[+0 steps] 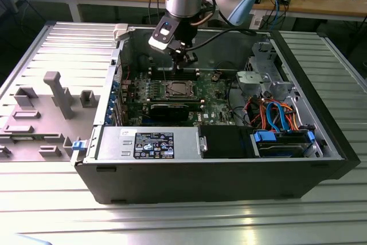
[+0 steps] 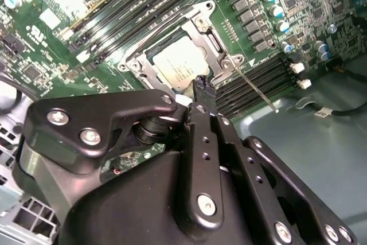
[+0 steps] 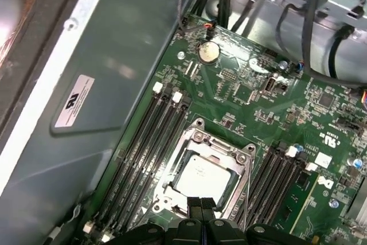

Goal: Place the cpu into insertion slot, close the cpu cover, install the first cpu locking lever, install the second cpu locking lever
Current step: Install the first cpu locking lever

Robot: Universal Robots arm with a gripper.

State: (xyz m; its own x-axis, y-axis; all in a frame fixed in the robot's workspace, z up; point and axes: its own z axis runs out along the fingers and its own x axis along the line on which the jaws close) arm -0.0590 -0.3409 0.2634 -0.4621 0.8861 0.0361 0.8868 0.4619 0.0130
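Though its framing cpu cover (image 3: 225, 143) shines, the square cpu (image 3: 202, 176) looks matte.

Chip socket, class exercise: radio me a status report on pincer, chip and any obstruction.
Pincer shut, hovering just above chip. Chip seated, cover frame down around it. One thin lever rod angled out over memory slots.

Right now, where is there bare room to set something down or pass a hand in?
Bare: the ribbed table on the near side of the case. Hand room: along the inner wall beside the memory slots. Crowded: the cpu sits between slot banks by the gripper; cables fill the exterior view's right.
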